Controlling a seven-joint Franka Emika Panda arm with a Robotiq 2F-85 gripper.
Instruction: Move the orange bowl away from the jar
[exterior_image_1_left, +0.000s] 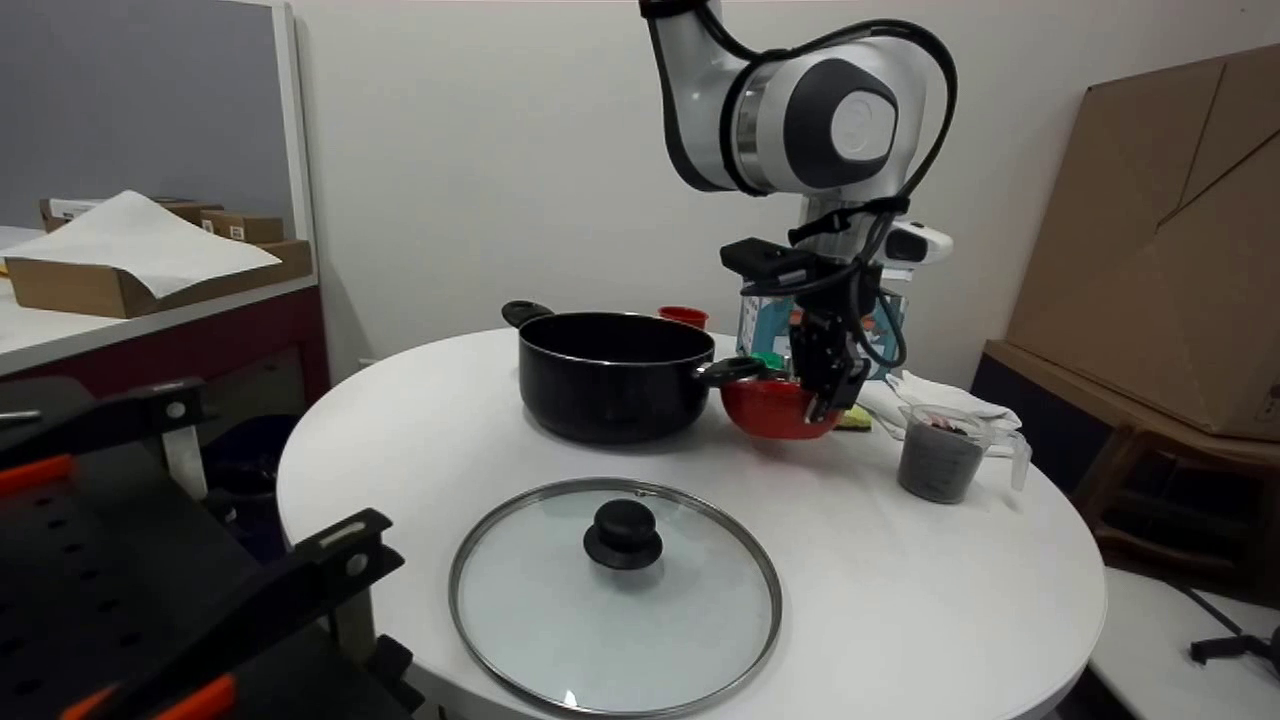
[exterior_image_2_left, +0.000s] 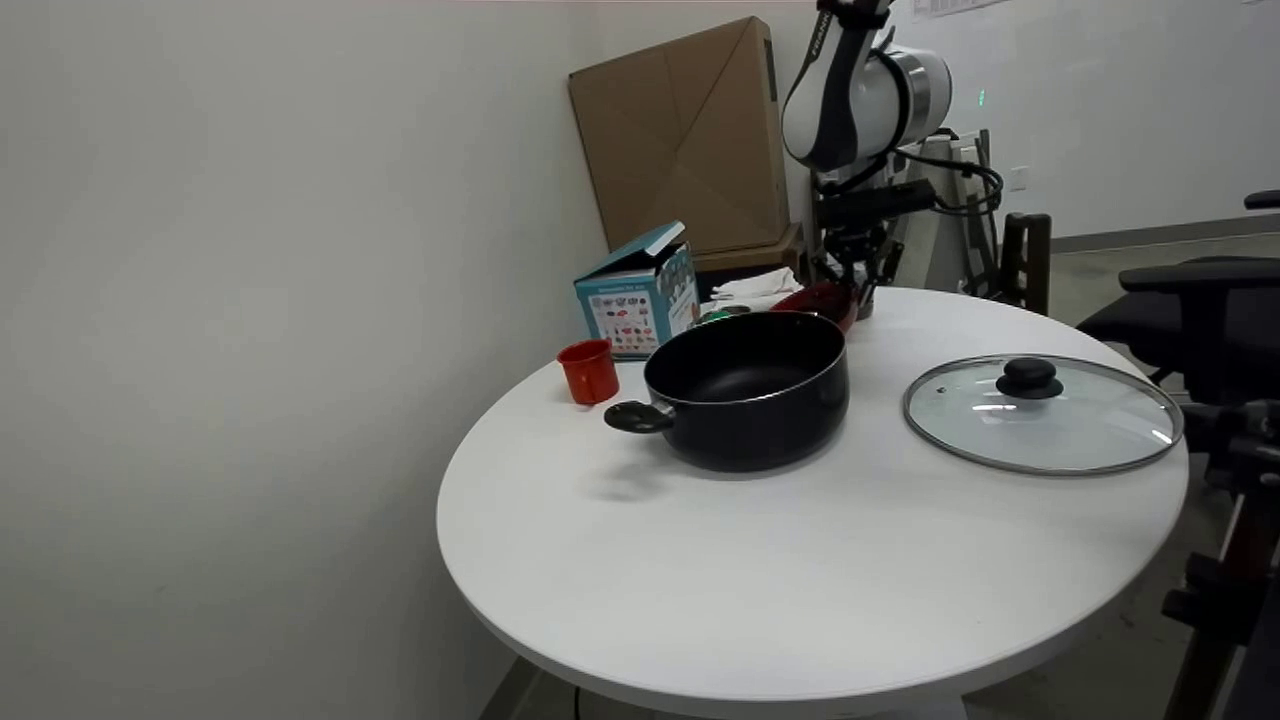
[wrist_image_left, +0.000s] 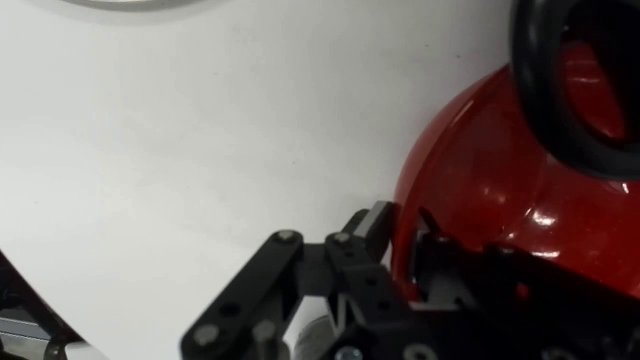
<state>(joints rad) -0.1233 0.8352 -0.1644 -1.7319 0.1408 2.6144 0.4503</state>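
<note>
A Robotiq gripper (wrist_image_left: 405, 232) clamps the orange bowl (exterior_image_1_left: 765, 412) by its rim (wrist_image_left: 406, 250), one of its fingers (wrist_image_left: 377, 225) outside and one inside, just beside a black cooking pot (exterior_image_1_left: 615, 395) whose loop handle (wrist_image_left: 532, 95) juts over it. In an exterior view, the bowl is toward the far edge of a round white table (exterior_image_1_left: 900, 600), with a clear measuring cup (exterior_image_1_left: 938, 462) near the right edge and a glass lid (exterior_image_1_left: 615, 610) lying knob-up by the near edge.
</note>
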